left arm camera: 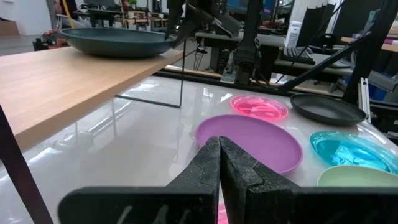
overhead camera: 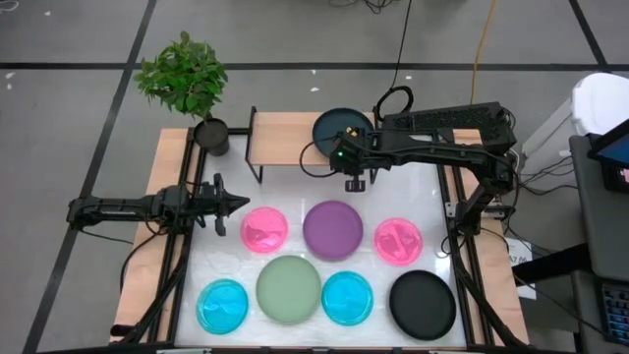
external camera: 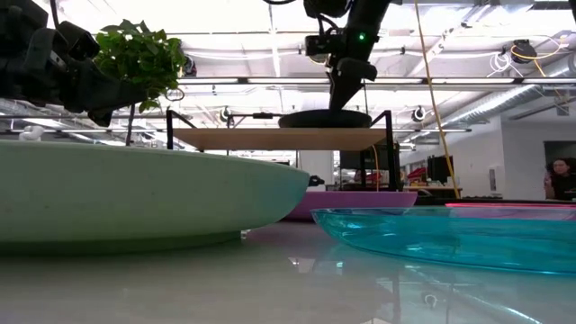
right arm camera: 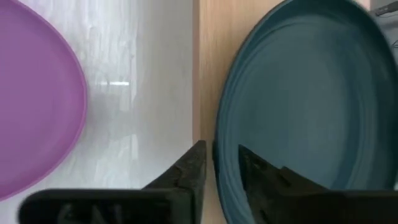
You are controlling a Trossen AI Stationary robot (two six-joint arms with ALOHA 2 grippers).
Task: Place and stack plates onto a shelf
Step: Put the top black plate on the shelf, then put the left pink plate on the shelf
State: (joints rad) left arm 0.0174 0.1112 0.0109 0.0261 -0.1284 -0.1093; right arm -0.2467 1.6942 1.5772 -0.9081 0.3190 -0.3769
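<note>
A dark teal plate [overhead camera: 332, 122] rests on the right part of the wooden shelf [overhead camera: 285, 138] at the table's far edge. My right gripper [right arm camera: 221, 152] reaches down to its rim, open, one finger outside the rim and one over the plate's inside. On the white table lie two pink plates [overhead camera: 264, 229] [overhead camera: 398, 242], a purple plate [overhead camera: 332, 229], two cyan plates [overhead camera: 222, 305] [overhead camera: 347, 297], a sage green plate [overhead camera: 288, 289] and a black plate [overhead camera: 423, 304]. At the table's left edge my left gripper [overhead camera: 239, 205] waits, shut, pointing level with nothing in it. My right gripper stands astride the dark teal plate's rim [right arm camera: 219, 186], slanting down from the table's right. A thin strip of wood shows between the outer finger [right arm camera: 186, 171] and the rim. Whether the inner finger touches the plate I cannot tell. The plate lies flat on the shelf.
A potted plant [overhead camera: 187, 77] stands at the shelf's left end. The shelf's left half [overhead camera: 280, 126] is bare wood. Black frame rails [overhead camera: 462, 265] run along the table's left and right sides. Cables trail behind the far edge.
</note>
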